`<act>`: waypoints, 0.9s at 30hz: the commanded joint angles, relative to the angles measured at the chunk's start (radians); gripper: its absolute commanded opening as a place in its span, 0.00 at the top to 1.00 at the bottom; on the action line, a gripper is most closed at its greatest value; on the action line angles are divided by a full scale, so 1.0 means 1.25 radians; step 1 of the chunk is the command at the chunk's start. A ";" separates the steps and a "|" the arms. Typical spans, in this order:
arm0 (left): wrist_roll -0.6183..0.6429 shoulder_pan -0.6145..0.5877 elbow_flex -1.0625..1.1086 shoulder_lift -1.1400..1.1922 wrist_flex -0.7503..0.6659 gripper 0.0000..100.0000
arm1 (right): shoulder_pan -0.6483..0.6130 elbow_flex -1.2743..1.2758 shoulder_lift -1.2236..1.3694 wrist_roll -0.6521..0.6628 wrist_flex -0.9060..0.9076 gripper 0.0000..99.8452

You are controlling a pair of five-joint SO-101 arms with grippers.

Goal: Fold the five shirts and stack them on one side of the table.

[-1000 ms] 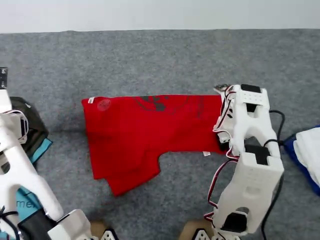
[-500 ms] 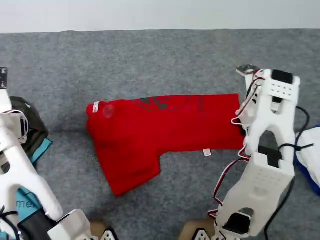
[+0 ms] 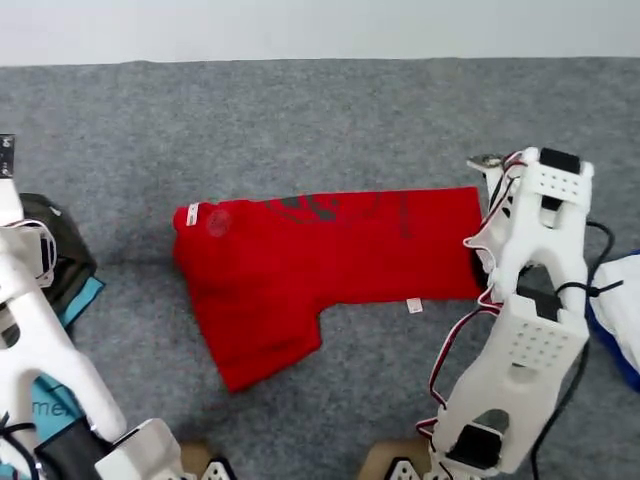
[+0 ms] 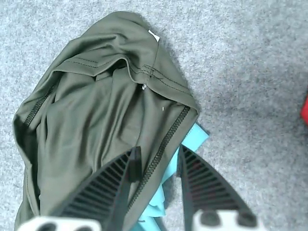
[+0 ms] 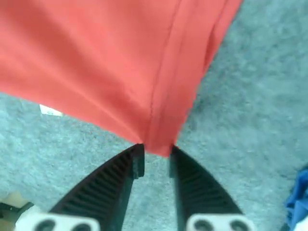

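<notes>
Since a second ago the right arm point(image 3: 530, 290) has dragged the red shirt point(image 3: 300, 265) to the right over the grey table point(image 3: 300, 110); its left edge now sits farther right. Shirt lies mid-table, one sleeve toward the arms. Jaws of the right gripper point(image 5: 155, 159) have let go of its right hem corner. Over on the left side, the left gripper point(image 4: 158, 163) hangs with jaws spread above an olive shirt point(image 4: 96, 110) lying on a teal shirt point(image 4: 195, 139). White and blue garments point(image 3: 620, 300) lie at the right edge.

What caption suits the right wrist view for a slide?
The right arm's jaws open at an edge of the red shirt over the grey table.
</notes>
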 commanded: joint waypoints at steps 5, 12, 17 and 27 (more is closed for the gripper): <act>0.014 0.029 -0.030 -0.037 -0.007 0.86 | -0.051 -0.092 -0.139 -0.016 0.029 0.85; 0.101 0.245 -0.095 -0.010 0.074 0.86 | -0.137 -0.087 -0.223 -0.126 0.035 0.85; 0.157 0.401 -0.107 0.052 0.032 0.86 | -0.141 -0.074 -0.244 -0.158 0.036 0.85; 0.184 0.470 -0.262 0.384 0.004 0.86 | -0.138 0.103 -0.250 -0.158 0.029 0.91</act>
